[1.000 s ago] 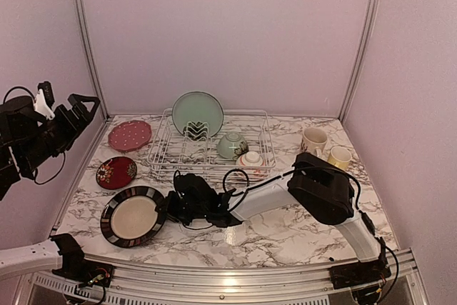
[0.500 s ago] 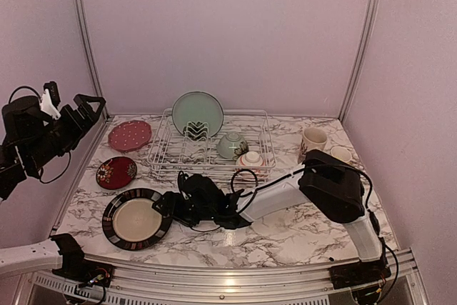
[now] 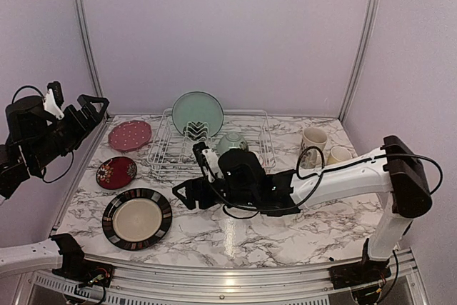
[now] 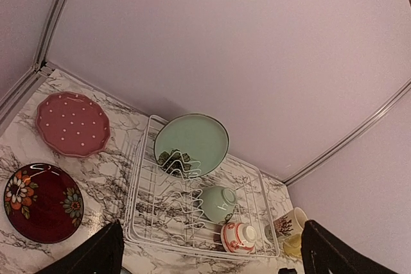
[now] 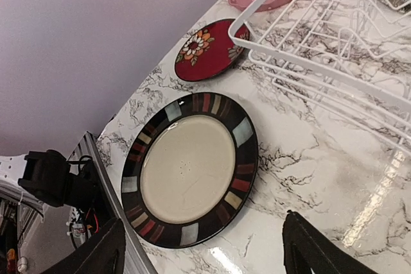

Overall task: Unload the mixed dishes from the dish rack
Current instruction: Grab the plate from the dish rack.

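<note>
While the black-rimmed plate point(image 5: 189, 168) lies flat on the table point(image 5: 308, 178), right gripper point(image 5: 205, 248) apart and empty, left gripper point(image 4: 212, 251) apart, raised.

The rack point(image 3: 160, 156) has plates lying flat on two sides: the pink plate point(image 3: 130, 136) and red plate point(image 3: 116, 173) to its left, the black-rimmed plate point(image 3: 136, 218) front-left. Two mugs point(image 3: 313, 139) stand to its right. The right arm point(image 3: 321, 182) lies across just in front of the rack, barring a low approach there. Inside, the green plate point(image 3: 197, 112) stands upright at the back-left and a bowl point(image 3: 230, 143) sits right of centre. The rack's left-front wires are bare, and the way down onto its back half is open.
</note>
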You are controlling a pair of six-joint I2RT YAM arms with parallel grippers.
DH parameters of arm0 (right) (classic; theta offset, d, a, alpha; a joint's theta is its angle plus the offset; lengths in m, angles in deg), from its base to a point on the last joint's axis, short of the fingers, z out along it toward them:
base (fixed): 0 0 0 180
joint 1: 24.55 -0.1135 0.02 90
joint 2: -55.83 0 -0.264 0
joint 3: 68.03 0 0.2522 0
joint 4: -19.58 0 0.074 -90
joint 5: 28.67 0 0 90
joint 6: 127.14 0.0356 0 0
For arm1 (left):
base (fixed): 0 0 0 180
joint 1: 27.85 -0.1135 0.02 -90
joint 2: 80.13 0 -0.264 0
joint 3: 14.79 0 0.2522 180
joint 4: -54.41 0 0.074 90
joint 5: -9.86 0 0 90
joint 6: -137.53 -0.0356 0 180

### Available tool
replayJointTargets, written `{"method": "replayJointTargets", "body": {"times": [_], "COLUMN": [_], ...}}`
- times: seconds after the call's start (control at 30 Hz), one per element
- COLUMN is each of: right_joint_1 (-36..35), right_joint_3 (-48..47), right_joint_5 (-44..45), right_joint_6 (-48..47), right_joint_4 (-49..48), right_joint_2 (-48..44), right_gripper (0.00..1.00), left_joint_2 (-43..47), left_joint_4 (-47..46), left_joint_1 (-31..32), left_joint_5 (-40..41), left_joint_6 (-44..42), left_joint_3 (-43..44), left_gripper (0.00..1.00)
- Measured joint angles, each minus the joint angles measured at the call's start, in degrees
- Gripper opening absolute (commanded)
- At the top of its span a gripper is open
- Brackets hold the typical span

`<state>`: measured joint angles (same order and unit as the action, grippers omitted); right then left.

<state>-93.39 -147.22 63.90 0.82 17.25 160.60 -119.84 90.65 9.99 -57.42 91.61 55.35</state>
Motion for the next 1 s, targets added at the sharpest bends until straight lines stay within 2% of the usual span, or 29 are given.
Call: {"method": "replayJointTargets", "body": {"times": [0.23,0.43,0.67,1.0], "right_joint_1": [2.4,11.3,20.8,28.0], "right_joint_3": [0.7,-3.5,-13.6,-32.4], "right_joint_5": [1.8,3.8,4.0,2.8], "right_joint_6": [-18.4,-29.2,-37.4,-43.3], "right_joint_4": [4.9,7.5,6.5,6.8], "right_joint_2": [-13.4,-13.9,-3.8,15.8], "right_gripper": [0.79,0.81,0.81,0.81], "left_joint_2": [-0.1,-2.3,-5.6,-7.5], "left_joint_4": [-0.7,-3.0,-7.2,-11.2], "left_joint_1": [0.0,0.0,0.0,0.0], "left_joint_5": [-0.4,-4.1,-10.8,-15.6], "left_joint_6": [0.0,1.2,4.4,6.3], "left_joint_3": [-0.9,-2.7,-6.7,-7.5], "left_gripper": [0.99,0.99,0.99,0.99]}}
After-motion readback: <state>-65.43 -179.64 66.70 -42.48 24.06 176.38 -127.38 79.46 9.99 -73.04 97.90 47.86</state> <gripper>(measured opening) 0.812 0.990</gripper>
